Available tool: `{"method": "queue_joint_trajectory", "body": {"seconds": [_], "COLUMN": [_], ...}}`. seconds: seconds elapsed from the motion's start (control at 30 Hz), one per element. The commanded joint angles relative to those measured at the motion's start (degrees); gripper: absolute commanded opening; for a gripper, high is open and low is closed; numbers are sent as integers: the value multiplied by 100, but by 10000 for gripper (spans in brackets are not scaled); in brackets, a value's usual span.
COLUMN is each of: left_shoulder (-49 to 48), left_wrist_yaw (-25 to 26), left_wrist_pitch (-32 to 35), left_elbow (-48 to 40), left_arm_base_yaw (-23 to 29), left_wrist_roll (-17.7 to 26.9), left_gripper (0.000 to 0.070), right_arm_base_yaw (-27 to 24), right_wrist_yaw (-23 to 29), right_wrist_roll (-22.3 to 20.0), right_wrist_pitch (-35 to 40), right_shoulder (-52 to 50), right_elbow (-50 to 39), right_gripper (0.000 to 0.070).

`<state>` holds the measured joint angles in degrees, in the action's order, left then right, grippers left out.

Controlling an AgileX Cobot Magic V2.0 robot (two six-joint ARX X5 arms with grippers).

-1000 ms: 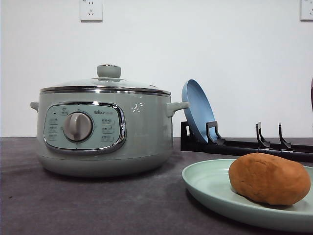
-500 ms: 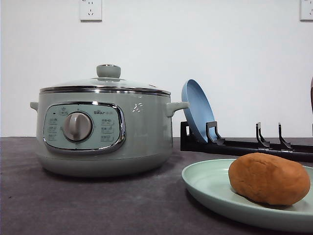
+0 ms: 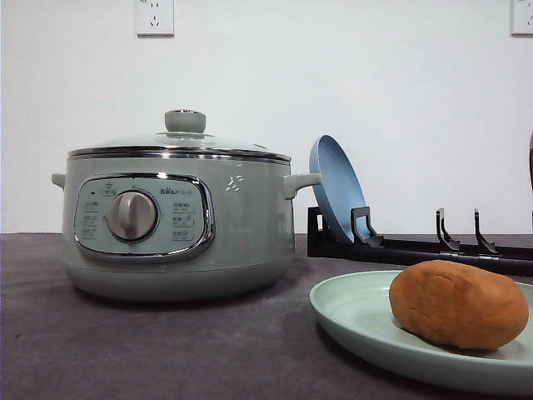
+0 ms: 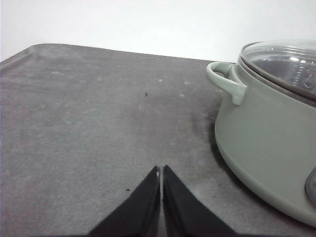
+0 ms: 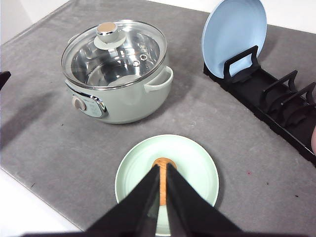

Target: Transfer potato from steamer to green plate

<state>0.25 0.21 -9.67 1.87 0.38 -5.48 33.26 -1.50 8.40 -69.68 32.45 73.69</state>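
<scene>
The orange-brown potato [image 3: 458, 304] lies on the pale green plate [image 3: 358, 312] at the front right of the table. The sage-green steamer [image 3: 241, 225] stands to the plate's left with its glass lid [image 5: 116, 54] on. In the right wrist view my right gripper [image 5: 163, 168] hangs high above the green plate [image 5: 197, 170], shut and empty, with a strip of the potato [image 5: 162, 187] showing far below between its fingers. My left gripper [image 4: 161, 170] is shut and empty, low over bare table beside the steamer [image 4: 266, 138] and its side handle [image 4: 224, 81].
A blue plate [image 3: 333, 187] stands on edge in a black dish rack [image 3: 416, 248] behind the green plate, along the table's right side. The grey table's front edge [image 5: 44, 195] runs close to the green plate. A white wall is behind.
</scene>
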Motion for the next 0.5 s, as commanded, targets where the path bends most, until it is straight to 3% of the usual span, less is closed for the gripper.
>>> {"method": "queue_joint_trajectory", "body": {"seconds": [0.0, 0.47], "left_shoulder": [-7, -7], "left_wrist_yaw": [-7, -9], "left_wrist_pitch": [55, 58], "left_elbow": [-119, -119], "left_arm_base_yaw": [10, -7], "left_wrist_roll": [4, 5], "left_gripper": [0, 0], "right_arm_base_yaw": [24, 24], "right_wrist_yaw": [2, 2], "right_wrist_roll": [11, 11], "right_wrist_pitch": [63, 63], "right_shoulder": [37, 37], "right_elbow": [90, 90], "right_gripper": [9, 9]}}
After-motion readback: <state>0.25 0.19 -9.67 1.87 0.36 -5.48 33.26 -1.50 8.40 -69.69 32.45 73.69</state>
